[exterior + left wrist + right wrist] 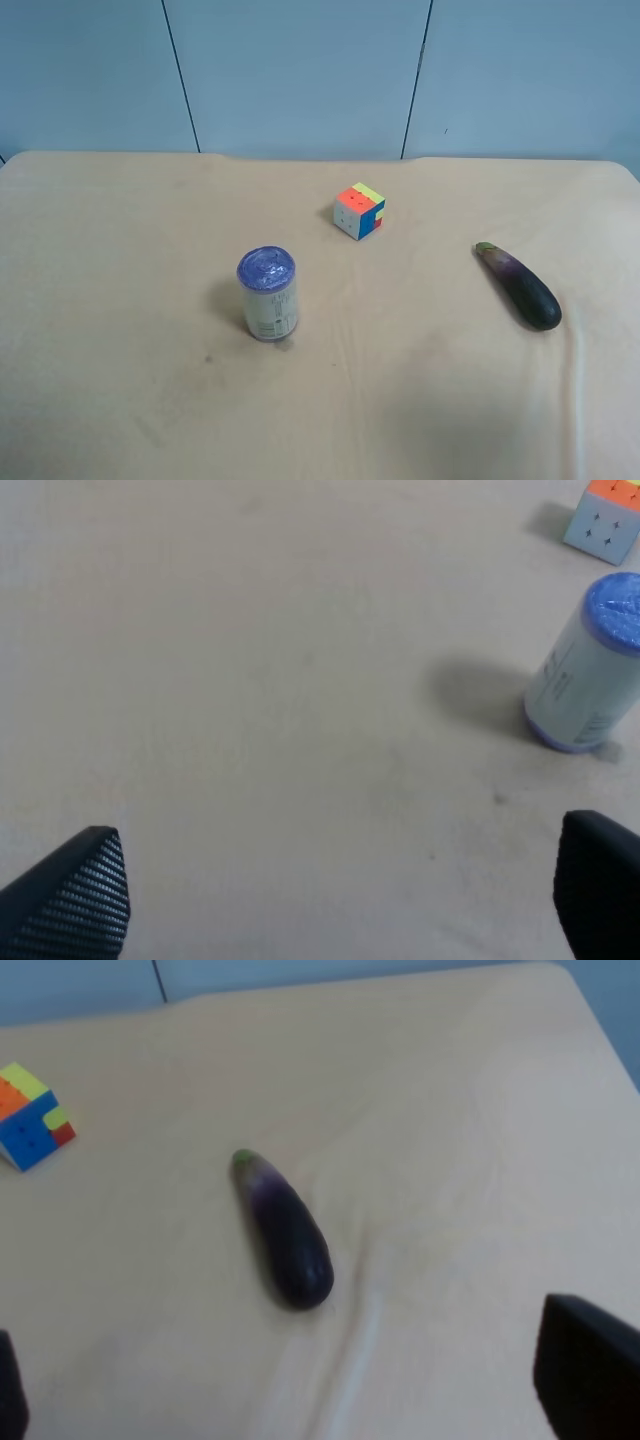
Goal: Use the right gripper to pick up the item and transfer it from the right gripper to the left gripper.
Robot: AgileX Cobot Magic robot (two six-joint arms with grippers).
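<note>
The item, a dark purple eggplant (518, 285) with a greenish stem tip, lies on the tan table near the right edge of the exterior high view. Neither arm shows in that view. In the right wrist view the eggplant (285, 1232) lies ahead of my right gripper (300, 1385). That gripper is open and empty, apart from the eggplant, and only its black fingertips (590, 1370) show at the frame edges. My left gripper (340, 890) is open and empty over bare table, with its black fingertips (80, 895) wide apart.
A purple-lidded can (268, 294) stands upright at the table's middle and also shows in the left wrist view (590, 670). A multicoloured puzzle cube (360, 211) sits behind it, and it shows in both wrist views (30, 1117) (605, 520). A blue wall (300, 70) backs the table.
</note>
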